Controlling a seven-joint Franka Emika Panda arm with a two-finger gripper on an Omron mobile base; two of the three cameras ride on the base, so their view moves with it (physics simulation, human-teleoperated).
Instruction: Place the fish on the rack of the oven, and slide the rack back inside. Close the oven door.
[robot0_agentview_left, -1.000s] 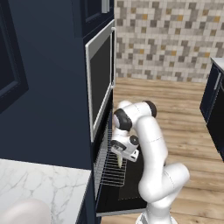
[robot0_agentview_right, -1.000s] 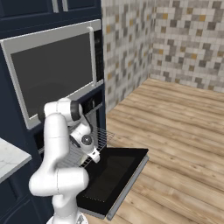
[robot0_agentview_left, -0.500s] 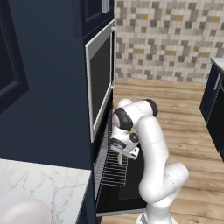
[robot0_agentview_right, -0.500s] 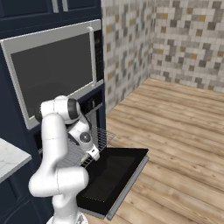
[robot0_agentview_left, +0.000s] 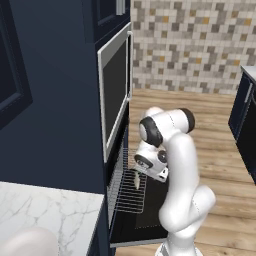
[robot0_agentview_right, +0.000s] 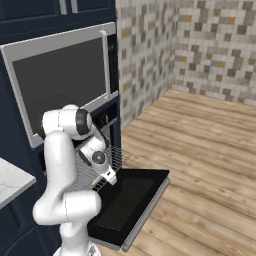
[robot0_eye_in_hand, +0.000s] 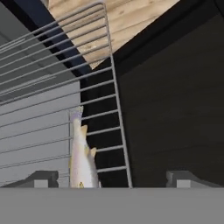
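Now the oven (robot0_agentview_left: 119, 165) is standing open, its door (robot0_agentview_right: 131, 200) dropped flat toward the wooden floor (robot0_agentview_right: 210, 150), and the placing step looks to be finishing. The rack (robot0_agentview_left: 129, 187) is sticking out of the dark cavity over the door. On its outer part the fish (robot0_eye_in_hand: 82, 153) is lying lengthwise across the wires, close to the rack's front edge. The claw (robot0_eye_in_hand: 111, 179) is hanging just above it with its fingertips (robot0_eye_in_hand: 43, 178) spread wide on either side, gripping nothing. Judging from this, the next move calls for lifting clear of the fish, getting against the rack's front bar and pushing it level into the cavity without jolting the fish through the wires; the door is waiting until after that.
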